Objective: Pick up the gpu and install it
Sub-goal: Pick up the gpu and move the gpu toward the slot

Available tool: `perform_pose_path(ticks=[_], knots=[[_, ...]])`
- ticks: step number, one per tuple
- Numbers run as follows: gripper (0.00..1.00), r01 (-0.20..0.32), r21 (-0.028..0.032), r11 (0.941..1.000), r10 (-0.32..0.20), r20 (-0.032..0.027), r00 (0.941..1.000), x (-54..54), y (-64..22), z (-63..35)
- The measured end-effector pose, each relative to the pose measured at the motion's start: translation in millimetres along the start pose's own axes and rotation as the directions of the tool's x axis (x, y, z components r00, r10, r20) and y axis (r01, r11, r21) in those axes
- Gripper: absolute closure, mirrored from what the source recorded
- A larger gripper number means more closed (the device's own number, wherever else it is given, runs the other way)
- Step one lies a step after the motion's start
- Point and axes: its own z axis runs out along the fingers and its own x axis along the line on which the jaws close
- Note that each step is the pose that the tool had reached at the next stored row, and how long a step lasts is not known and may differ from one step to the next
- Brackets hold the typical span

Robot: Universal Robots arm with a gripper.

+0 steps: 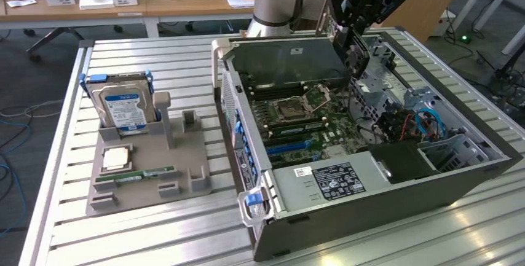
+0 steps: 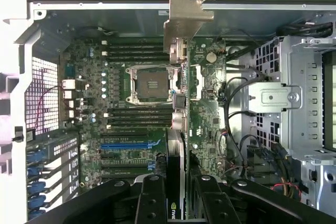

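Gpu [image 2: 180,108]: edge-on, clamped between the fingers of the gripper [image 2: 181,200], silvery bracket farthest from them, over the motherboard [image 2: 126,153] of the open case [image 1: 394,198].

Inverted ROBOTIQ on the claw [image 1: 355,32]; Nvidia logo on the gpu [image 2: 175,184]

Bright, even room light, glare streaking the metal table [image 1: 471,226] slats, computer case [image 1: 394,199] interior dimmer.

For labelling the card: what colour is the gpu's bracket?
Silvery grey. The gpu bracket shows best in the wrist view.
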Motion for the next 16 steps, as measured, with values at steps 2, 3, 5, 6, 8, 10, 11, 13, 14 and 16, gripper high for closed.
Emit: perform_pose_path(ticks=[2, 3, 5, 6, 8, 10, 11, 13, 14, 16], knots=[[0.74, 0.0, 0.0, 1.0, 0.0, 0.0, 1.0, 0.0, 0.0, 0.0], [0.74, 0.0, 0.0, 1.0, 0.0, 0.0, 1.0, 0.0, 0.0, 0.0], [0.74, 0.0, 0.0001, 1.0, 0.0, 0.0, 1.0, -0.4, 0.0, 0.0], [0.74, 0.0, 0.0001, 1.0, 0.0, 0.0, 1.0, -1.0, 0.0, 0.0], [0.74, 0.0, 0.0, 1.0, 0.0, -0.0001, 1.0, -2.7, 0.1, 0.0], [0.74, 0.0, -0.0003, 1.0, 0.0, 0.0, 1.0, -5.2, 0.2, 0.1], [0.74, 0.0, -0.0004, 1.0, 0.0, 0.0, 1.0, -6.7, 0.2, 0.2], [0.74, 0.0, -0.0005, 1.0, 0.0, -0.0001, 1.0, -9.9, 0.4, 0.2], [0.74, 0.0, -0.0007, 1.0, 0.0, 0.0, 1.0, -11.6, 0.4, 0.3], [0.74, 0.0, -0.001, 1.0, 0.0, -0.0001, 1.0, -15.7, 0.6, 0.4]])
